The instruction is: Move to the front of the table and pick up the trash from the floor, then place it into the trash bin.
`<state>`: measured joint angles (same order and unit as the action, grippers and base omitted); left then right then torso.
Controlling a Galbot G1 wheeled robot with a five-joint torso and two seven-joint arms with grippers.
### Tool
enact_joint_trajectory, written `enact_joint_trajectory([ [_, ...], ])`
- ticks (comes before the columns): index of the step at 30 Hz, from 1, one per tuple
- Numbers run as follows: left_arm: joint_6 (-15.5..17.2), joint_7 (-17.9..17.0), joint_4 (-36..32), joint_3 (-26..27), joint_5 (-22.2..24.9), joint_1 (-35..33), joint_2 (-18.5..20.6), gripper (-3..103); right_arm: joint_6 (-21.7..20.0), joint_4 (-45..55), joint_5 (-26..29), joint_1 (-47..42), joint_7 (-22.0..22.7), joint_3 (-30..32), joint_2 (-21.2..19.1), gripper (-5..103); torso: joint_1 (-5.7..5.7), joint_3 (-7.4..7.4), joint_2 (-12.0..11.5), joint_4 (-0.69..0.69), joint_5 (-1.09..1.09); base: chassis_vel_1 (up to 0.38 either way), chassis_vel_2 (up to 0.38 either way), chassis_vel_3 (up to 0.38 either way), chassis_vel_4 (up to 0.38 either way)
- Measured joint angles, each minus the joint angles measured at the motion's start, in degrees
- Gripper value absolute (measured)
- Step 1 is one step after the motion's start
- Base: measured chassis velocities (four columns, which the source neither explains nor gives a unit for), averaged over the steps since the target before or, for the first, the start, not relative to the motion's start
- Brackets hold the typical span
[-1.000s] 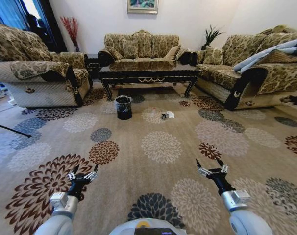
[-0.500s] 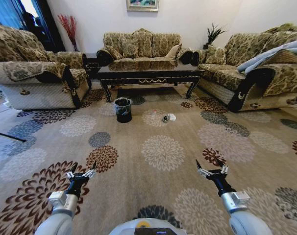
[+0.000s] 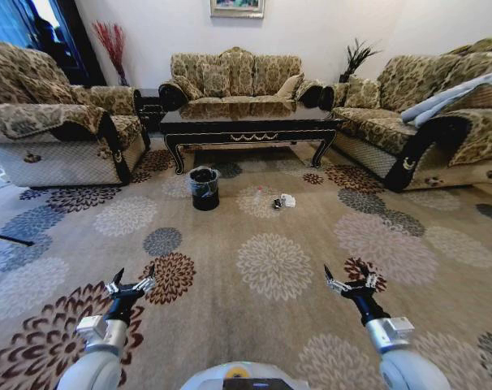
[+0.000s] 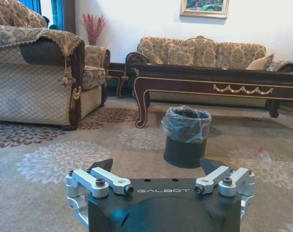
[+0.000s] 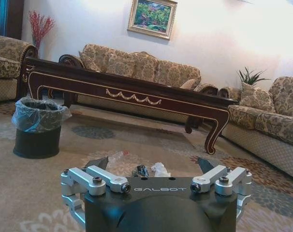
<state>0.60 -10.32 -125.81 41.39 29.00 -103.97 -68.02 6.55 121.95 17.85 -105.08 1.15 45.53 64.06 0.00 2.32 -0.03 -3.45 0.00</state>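
Robot rolls closer: table [image 3: 250,122], trash bin [image 3: 204,188], trash [image 3: 282,201] loom larger than second ago. Left gripper [image 3: 131,284], right gripper [image 3: 349,281] still spread wide, empty, above floor [image 3: 270,325].

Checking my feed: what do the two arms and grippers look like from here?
Both match. The left gripper and right gripper have black pointed fingertips on silver metal linkages with bolts, mounted on a black body printed GALBOT in the wrist views. Behind them come black wrists, a silver-grey block, then rounded pale grey arm shells.
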Motion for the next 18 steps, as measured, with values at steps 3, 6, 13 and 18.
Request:
enact_joint_trajectory([
  [3,0.0,-0.2,0.0,0.1,0.0,0.2,0.0,100,0.0,0.0,-0.1,0.0,0.0,-0.2,0.0,100,0.0,0.02,0.0,0.0,0.0,-0.135,0.149,0.138,-0.136],
  [6,0.1,-0.2,0.0,0.0,0.0,0.2,-0.1,100,0.1,0.1,-0.2,0.0,0.0,-0.2,0.0,100,-0.01,0.04,0.0,0.0,0.0,-0.151,0.16,0.14,-0.145],
  [13,0.1,-0.3,0.0,0.0,-0.2,0.2,-0.3,100,0.1,0.2,-0.3,0.2,0.0,-0.5,-0.4,100,0.0,0.07,0.0,0.0,0.0,-0.163,0.156,0.17,-0.159],
  [18,0.2,-0.4,0.1,0.3,-0.2,0.0,-0.4,100,0.2,-0.3,-0.8,0.4,0.0,-1.0,0.1,100,0.0,0.08,0.0,0.0,0.01,-0.164,0.163,0.173,-0.163],
])
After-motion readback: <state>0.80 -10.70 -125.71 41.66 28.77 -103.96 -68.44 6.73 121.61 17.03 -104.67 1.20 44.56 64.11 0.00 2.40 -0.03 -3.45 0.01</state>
